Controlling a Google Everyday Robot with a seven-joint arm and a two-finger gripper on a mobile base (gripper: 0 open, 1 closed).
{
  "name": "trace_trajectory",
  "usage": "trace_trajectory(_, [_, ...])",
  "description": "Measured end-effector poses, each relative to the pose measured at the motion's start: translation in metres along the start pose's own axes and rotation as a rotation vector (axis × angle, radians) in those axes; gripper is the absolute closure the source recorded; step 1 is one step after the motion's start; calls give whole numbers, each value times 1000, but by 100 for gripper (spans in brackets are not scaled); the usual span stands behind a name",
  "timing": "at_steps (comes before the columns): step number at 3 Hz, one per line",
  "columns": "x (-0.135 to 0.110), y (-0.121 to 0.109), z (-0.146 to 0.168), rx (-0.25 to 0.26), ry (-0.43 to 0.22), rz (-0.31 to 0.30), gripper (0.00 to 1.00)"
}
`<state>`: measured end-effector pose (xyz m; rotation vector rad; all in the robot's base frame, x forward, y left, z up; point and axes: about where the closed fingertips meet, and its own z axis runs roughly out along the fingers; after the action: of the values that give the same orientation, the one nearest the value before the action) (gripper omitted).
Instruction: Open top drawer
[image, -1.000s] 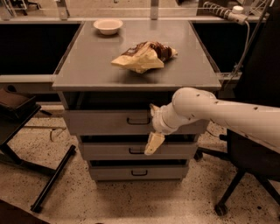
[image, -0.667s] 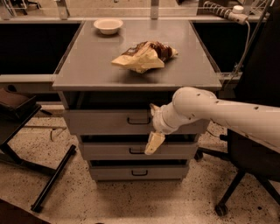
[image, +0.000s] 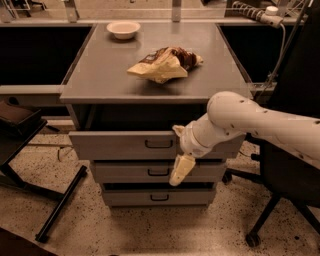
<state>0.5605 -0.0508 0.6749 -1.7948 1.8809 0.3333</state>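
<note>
The top drawer (image: 120, 146) is the widest grey front under the cabinet top, with a small black loop handle (image: 158, 144) at its centre. Its front stands a little forward of the two narrower drawers below, with a dark gap above it. My gripper (image: 175, 156) is in front of the top drawer, just right of the handle. It is open, with one cream finger (image: 181, 170) hanging down over the middle drawer and the other (image: 177, 130) at the top drawer's upper edge. It holds nothing.
A crumpled snack bag (image: 162, 64) and a white bowl (image: 123, 29) sit on the cabinet top (image: 100, 75). The middle drawer (image: 125, 172) and bottom drawer (image: 130, 197) are below. A black office chair (image: 292, 170) stands right, and a black stand leg (image: 62, 202) left.
</note>
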Motion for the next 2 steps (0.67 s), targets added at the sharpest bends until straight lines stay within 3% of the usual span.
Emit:
trace_trajectory(1, [-1,28,-4,-108,4,18,0])
trace_trajectory(2, [-1,28,-4,-108,4,18,0])
